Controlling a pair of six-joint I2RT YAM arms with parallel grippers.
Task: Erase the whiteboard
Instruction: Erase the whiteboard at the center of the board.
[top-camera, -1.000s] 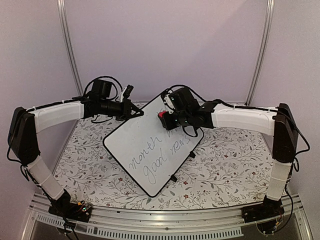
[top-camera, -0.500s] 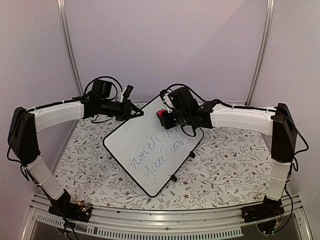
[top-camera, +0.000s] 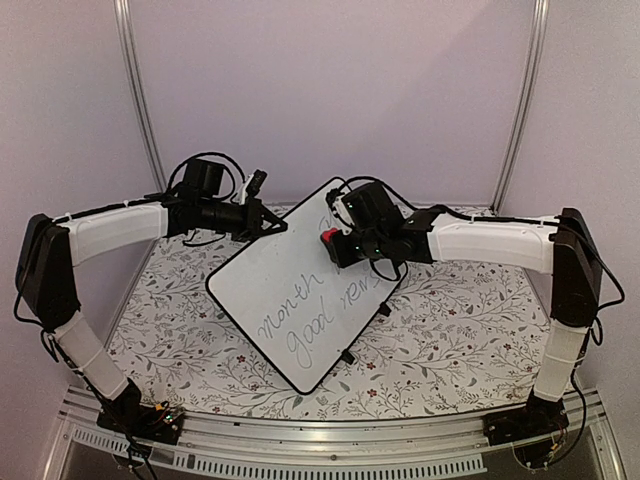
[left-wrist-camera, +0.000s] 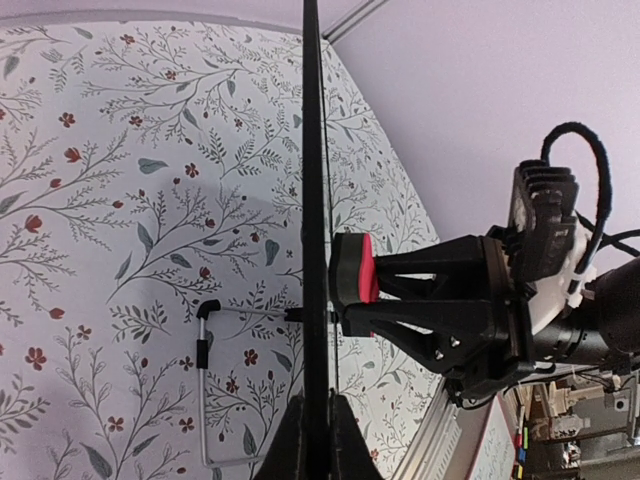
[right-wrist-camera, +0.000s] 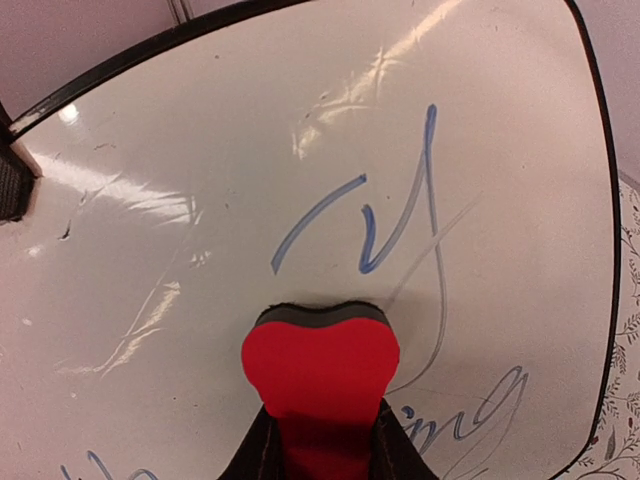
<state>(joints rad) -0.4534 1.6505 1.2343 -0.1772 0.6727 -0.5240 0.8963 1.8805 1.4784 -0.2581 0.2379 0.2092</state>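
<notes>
The whiteboard (top-camera: 300, 290) stands tilted on the floral table, with grey handwriting on its lower half. My left gripper (top-camera: 278, 226) is shut on the board's upper left edge; in the left wrist view the board (left-wrist-camera: 314, 200) shows edge-on between the shut jaws (left-wrist-camera: 318, 440). My right gripper (top-camera: 335, 243) is shut on a red eraser (top-camera: 330, 236) and presses it against the board's upper part. In the right wrist view the eraser (right-wrist-camera: 320, 365) touches the board (right-wrist-camera: 200, 180) just below blue strokes (right-wrist-camera: 390, 210). The eraser also shows in the left wrist view (left-wrist-camera: 366, 270).
The board's wire stand (left-wrist-camera: 205, 380) rests on the floral tablecloth (top-camera: 450, 330) behind the board. Purple walls with metal posts (top-camera: 140, 100) close the back. An aluminium rail (top-camera: 330, 440) runs along the near edge.
My right gripper with the eraser has shifted slightly right and down across the board's upper part. The left gripper and the board have not moved.
</notes>
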